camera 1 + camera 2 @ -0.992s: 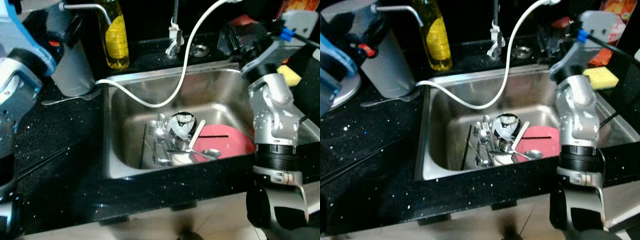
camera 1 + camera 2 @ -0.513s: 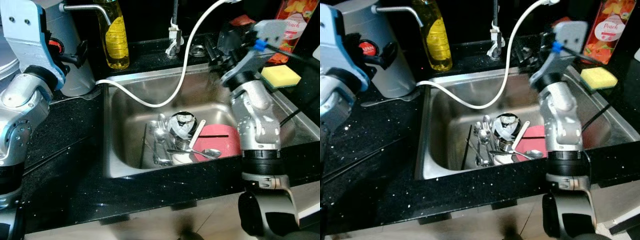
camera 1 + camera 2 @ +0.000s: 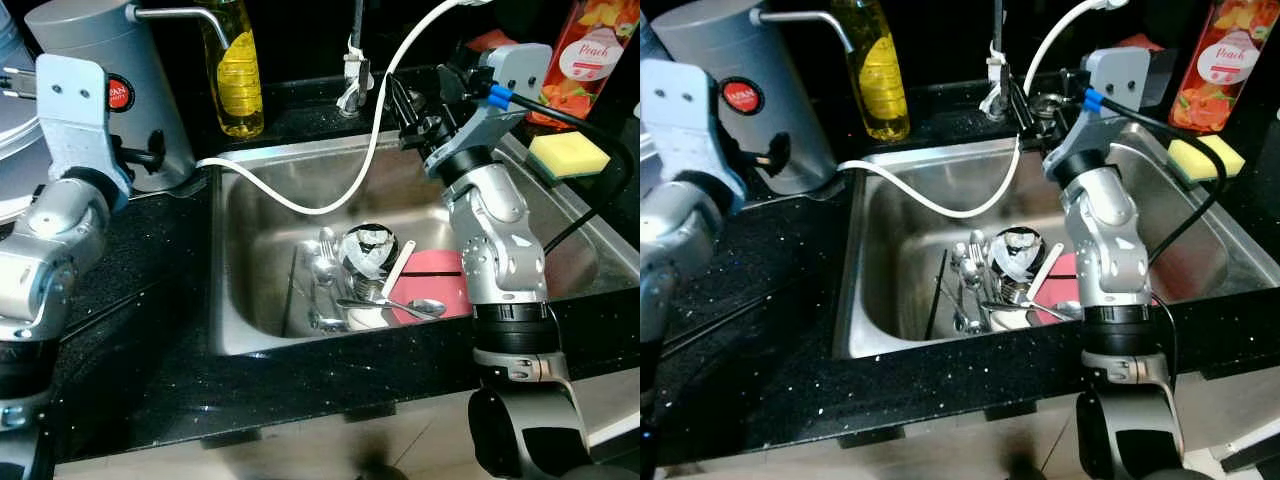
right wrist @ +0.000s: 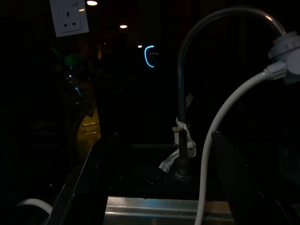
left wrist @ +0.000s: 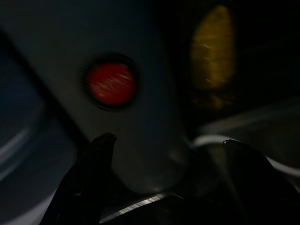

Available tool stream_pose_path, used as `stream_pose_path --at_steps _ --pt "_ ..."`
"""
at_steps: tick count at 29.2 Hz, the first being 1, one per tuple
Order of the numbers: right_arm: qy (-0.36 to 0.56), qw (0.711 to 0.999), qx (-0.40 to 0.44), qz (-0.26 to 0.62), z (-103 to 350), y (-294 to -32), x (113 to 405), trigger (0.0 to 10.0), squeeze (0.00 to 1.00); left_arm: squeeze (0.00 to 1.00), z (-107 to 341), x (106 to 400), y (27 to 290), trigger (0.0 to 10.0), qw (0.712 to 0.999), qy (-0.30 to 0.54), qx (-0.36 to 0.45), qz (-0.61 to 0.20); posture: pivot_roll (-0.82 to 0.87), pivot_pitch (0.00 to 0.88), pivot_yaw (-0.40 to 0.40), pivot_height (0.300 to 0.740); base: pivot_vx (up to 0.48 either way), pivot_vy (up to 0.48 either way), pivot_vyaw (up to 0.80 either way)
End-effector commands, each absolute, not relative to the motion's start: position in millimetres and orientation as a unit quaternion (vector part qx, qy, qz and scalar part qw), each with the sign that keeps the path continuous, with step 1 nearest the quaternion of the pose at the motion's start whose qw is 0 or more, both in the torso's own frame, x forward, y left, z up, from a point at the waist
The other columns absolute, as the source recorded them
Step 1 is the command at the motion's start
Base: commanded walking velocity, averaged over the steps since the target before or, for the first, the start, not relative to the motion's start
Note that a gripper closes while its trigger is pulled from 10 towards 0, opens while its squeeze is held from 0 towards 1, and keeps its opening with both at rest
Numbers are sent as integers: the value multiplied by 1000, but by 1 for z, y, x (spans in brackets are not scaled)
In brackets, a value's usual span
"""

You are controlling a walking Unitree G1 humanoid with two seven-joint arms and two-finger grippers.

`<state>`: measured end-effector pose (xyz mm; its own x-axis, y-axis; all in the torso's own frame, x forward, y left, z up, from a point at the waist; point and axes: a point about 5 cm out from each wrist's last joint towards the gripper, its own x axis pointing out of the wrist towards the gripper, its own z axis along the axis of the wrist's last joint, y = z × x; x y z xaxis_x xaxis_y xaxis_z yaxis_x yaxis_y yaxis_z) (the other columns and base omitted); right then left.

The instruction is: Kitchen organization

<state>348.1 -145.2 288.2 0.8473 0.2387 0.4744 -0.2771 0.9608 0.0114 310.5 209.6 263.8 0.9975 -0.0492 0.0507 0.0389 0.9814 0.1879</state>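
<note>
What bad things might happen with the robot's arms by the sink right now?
The right pincer, open, sits close to the white hose and the tap; it might snag the hose. The left pincer, open, points at the grey urn and might nudge it.

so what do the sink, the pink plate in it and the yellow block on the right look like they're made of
The sink looks like brushed stainless steel: grey, with soft sheen and reflections. The pink plate is probably plastic or melamine, matte and evenly coloured, though glazed ceramic is possible. The yellow block looks like a foam sponge, dull and soft-edged.
</note>
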Motion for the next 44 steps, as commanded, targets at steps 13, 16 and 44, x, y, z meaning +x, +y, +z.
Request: stream_pose_path --at_steps 13,16,44 --pt "-234 962 37 137 282 -141 348 10000 0 0 268 307 196 10000 992 -75 92 -44 -68 7 82 740 0 0 0" --pt "-234 962 36 138 282 -142 348 10000 0 0 271 306 195 10000 991 -85 88 -45 -68 7 81 740 0 0 0" --pt "-225 967 -18 119 251 -143 333 10000 0 0 261 289 181 10000 984 -175 18 -21 -69 14 73 740 0 0 0"
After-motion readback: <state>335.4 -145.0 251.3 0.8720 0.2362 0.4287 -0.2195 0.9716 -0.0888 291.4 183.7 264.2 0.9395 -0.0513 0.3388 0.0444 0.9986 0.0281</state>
